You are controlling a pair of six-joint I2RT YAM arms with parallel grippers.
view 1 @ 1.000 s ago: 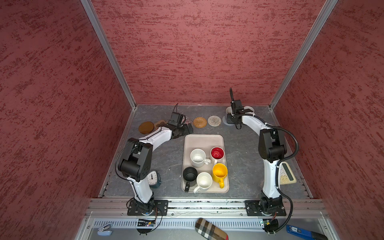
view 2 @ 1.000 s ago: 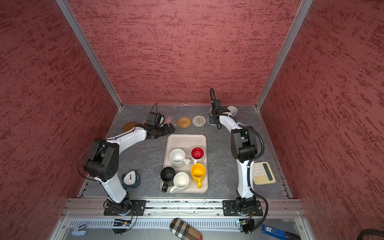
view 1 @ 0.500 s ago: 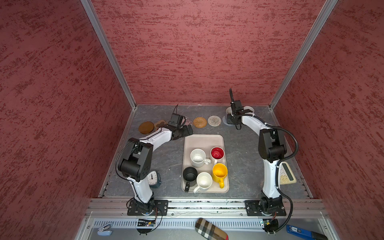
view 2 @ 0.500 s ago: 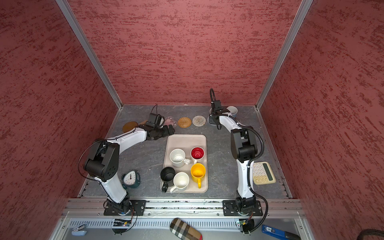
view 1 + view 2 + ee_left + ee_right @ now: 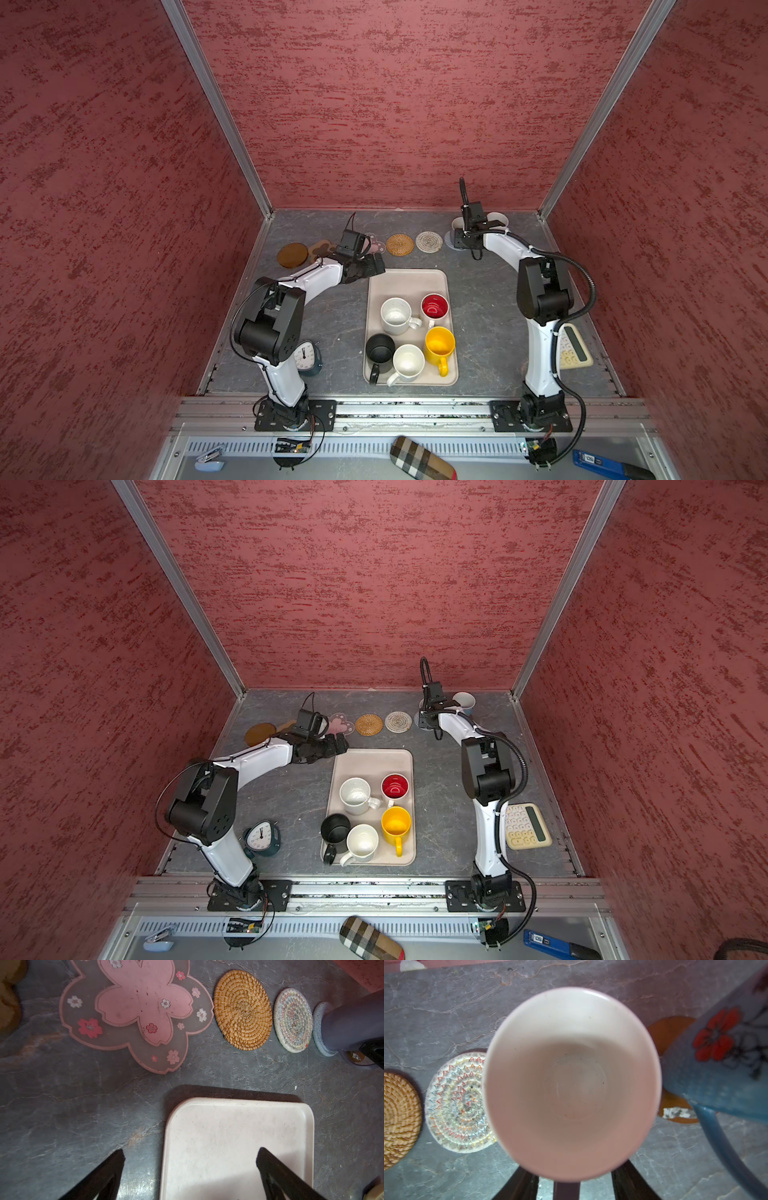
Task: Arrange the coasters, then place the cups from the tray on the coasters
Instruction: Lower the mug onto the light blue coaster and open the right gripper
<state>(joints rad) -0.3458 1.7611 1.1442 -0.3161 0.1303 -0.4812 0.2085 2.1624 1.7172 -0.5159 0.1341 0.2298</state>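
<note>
Several coasters line the back: a brown disc (image 5: 292, 255), paw shape (image 5: 322, 248), pink flower (image 5: 137, 1007), rattan (image 5: 400, 244) and whitish woven round (image 5: 429, 241). The lavender-grey cup (image 5: 571, 1084) stands on the grey-lavender coaster (image 5: 319, 1030). My right gripper (image 5: 576, 1176) is open, its fingers apart on either side of that cup's handle. The light blue cup (image 5: 464, 703) stands beside it on a brown coaster (image 5: 668, 1028). On the tray (image 5: 409, 278) stand two white cups (image 5: 395, 316) (image 5: 408, 362) and a red-inside (image 5: 434, 306), a black (image 5: 380, 348) and a yellow cup (image 5: 439, 345). My left gripper (image 5: 191, 1151) hangs open and empty over the tray's far left corner.
A cream calculator (image 5: 573, 347) lies by the right arm's base. A small clock (image 5: 306, 357) stands near the left arm's base. Red walls close in the back and both sides. A plaid case (image 5: 422, 459) lies in front of the rail.
My right gripper's jaws have opened off the lavender-grey cup's handle; the cup stays on its coaster. My left gripper has drifted slightly toward the tray.
</note>
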